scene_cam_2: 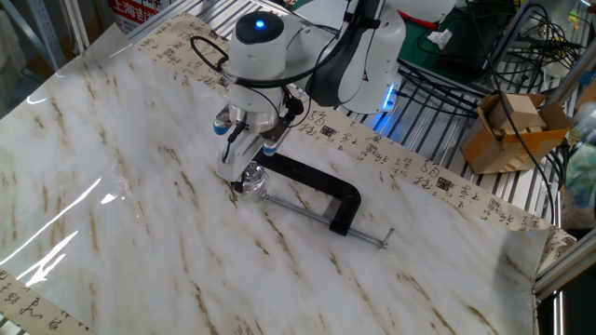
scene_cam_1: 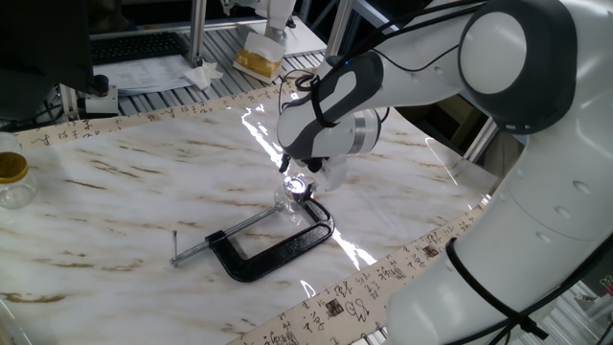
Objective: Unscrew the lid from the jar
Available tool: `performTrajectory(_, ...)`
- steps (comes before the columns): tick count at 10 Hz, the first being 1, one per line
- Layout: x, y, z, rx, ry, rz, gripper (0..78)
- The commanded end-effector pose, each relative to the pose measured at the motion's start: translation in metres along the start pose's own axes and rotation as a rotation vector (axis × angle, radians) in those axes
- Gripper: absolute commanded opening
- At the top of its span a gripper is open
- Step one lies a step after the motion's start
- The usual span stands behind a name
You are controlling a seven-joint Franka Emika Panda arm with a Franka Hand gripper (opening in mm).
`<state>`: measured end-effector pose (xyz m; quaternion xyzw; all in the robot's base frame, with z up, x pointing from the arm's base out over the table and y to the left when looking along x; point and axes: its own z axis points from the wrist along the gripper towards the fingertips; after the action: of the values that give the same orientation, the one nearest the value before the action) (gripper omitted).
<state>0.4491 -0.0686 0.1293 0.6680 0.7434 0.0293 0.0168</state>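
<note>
Clear glass jar (scene_cam_2: 252, 184) stands mid-table at the black clamp's (scene_cam_1: 278, 247) jaw end. Our gripper (scene_cam_2: 244, 167) sits directly above, fingers straddling the glinting lid (scene_cam_1: 298, 185); we cannot tell if they grip.

jars: 2 (one tiny (scene_cam_1: 290, 197), one gold-lidded (scene_cam_1: 13, 179)) | c-clamp (scene_cam_1: 273, 248): 1

A black C-clamp (scene_cam_1: 273, 251) lies flat on the marbled white surface (scene_cam_1: 115, 192), its silver screw rod (scene_cam_1: 215, 236) pointing out toward the near-left edge in one fixed view. At the far left edge stands a larger clear jar with a yellow-gold lid (scene_cam_1: 13, 179), well apart from the clamp. Off the surface, the other fixed view shows a brown cardboard box (scene_cam_2: 507, 130) resting on metal rails beside dark cables (scene_cam_2: 531, 37).
</note>
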Motion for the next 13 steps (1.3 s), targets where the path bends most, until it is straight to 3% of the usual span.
performTrajectory(1,-0.0002,-0.0001,0.0015,0.004,-0.003,-0.009,77.4)
performTrajectory(13,-0.0015,-0.0082,0.0064,0.026,-0.007,-0.055,77.4)
